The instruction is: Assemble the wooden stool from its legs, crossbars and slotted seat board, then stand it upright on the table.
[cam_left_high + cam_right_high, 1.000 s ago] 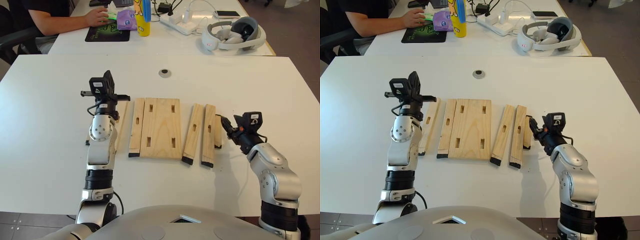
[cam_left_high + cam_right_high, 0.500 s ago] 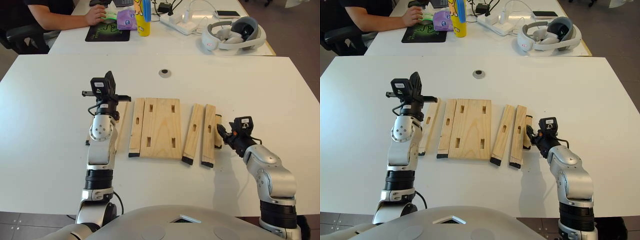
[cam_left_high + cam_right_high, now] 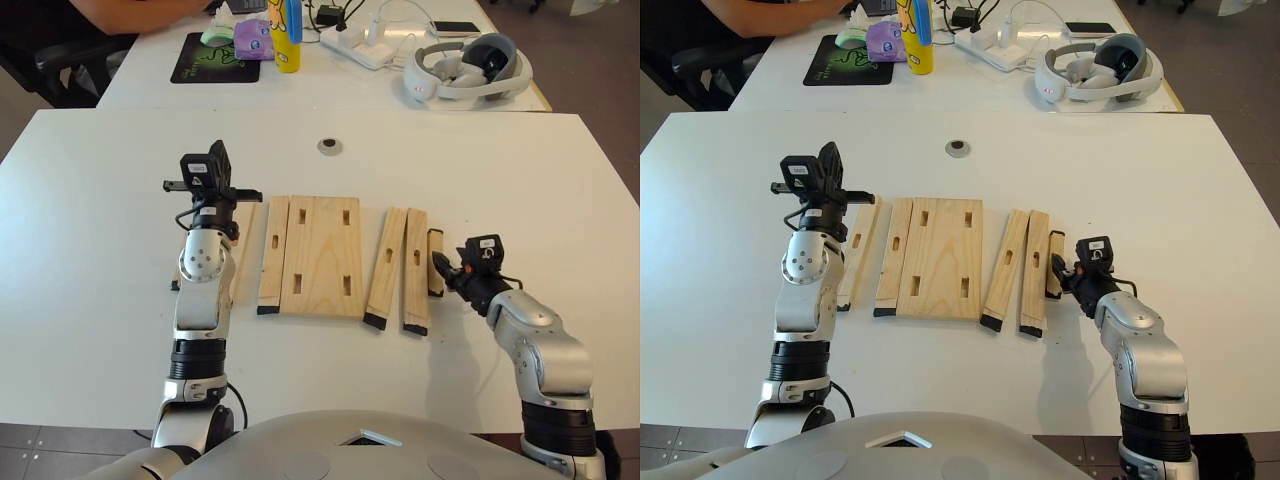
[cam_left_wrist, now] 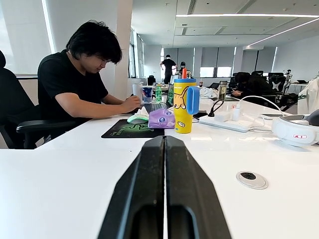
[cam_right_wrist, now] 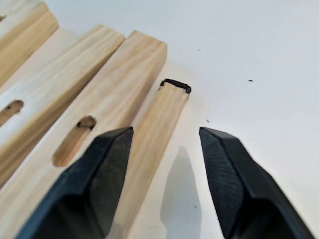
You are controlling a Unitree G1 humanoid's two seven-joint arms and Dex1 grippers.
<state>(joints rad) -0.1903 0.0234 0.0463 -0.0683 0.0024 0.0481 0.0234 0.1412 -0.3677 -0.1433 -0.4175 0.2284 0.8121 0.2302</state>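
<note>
The slotted seat board (image 3: 322,255) lies flat mid-table. A slotted leg (image 3: 272,252) lies on its left, and two more legs (image 3: 387,265) (image 3: 416,268) on its right. A thin black-tipped crossbar (image 5: 160,118) lies against the rightmost leg. My right gripper (image 5: 164,130) is open low over that crossbar's end, one finger above the leg and the other above bare table. My left gripper (image 4: 164,140) is shut on nothing, held above the table over another slotted piece (image 3: 858,248), which my left arm partly hides.
A round cable grommet (image 3: 328,146) sits in the table behind the parts. The table beyond holds a white headset (image 3: 465,70), a power strip (image 3: 355,42), a yellow bottle (image 3: 288,30) and a mouse mat (image 3: 213,62).
My right gripper has dropped and drawn nearer along the crossbar, ending low over it. The left arm has not moved, but the rightmost leg's far end has shifted slightly left.
</note>
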